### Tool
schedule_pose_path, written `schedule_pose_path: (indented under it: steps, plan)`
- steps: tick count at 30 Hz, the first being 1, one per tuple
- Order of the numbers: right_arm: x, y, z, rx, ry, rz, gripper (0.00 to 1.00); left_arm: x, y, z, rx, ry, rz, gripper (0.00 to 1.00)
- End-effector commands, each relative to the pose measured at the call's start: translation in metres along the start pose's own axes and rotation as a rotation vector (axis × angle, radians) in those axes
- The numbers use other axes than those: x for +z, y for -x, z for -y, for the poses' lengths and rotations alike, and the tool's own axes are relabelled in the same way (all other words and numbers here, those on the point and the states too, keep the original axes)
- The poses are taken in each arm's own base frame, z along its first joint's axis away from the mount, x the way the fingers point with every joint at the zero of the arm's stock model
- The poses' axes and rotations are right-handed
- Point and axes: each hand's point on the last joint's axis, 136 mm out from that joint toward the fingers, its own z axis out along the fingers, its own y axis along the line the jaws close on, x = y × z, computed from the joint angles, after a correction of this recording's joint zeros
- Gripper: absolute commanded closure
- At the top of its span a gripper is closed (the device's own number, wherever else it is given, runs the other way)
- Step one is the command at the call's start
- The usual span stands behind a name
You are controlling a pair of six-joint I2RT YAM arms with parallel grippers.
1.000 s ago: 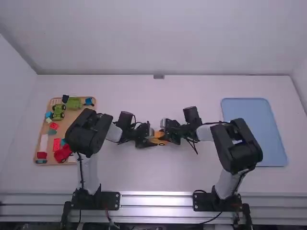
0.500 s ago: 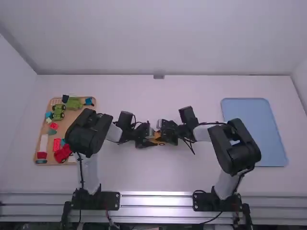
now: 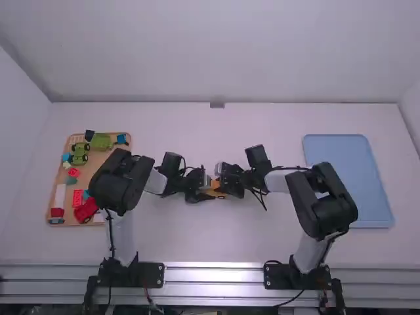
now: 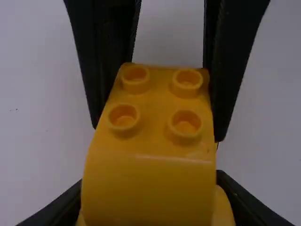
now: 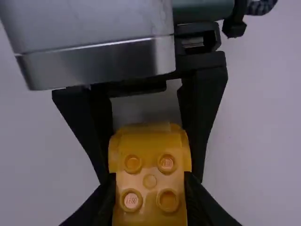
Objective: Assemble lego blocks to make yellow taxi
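Wooden tray (image 3: 99, 164), table's (image 3: 210, 236) left edge: green and red vehicles held.
Left gripper (image 5: 151, 179): closed to body width, taxi clamped by its sides.
Yellow taxi (image 4: 148, 188): mid-table, between both finger pairs; yellow bricks stacked, full seating can't be judged.
Right gripper (image 4: 157, 132): pinched on studded end.
Remaining: probably final press, release.
Blue tray (image 3: 348, 180), right edge: likely drop-off.

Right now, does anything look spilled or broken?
Nothing stands out: the yellow blocks, gripped by the left tool and right tool, show no damage, and the other toy pieces lie inside the tan tray.
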Motion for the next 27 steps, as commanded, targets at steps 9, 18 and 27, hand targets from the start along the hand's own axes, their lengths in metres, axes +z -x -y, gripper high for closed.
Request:
schedule_pose_path:
  steps: [9, 18, 27]
  plan:
    - [0.018, -0.022, -0.011, -0.013, -0.012, -0.148, 0.92, 0.003, -0.022, 0.009, -0.081, -0.004, -0.067, 0.59]
    - [0.020, -0.039, -0.017, 0.040, -0.025, -0.291, 1.00, 0.003, -0.022, 0.009, -0.077, -0.002, -0.066, 0.59]
    - [-0.004, 0.024, -0.019, -0.131, 0.078, 0.057, 0.96, 0.003, -0.022, 0.009, -0.080, -0.003, -0.067, 0.60]
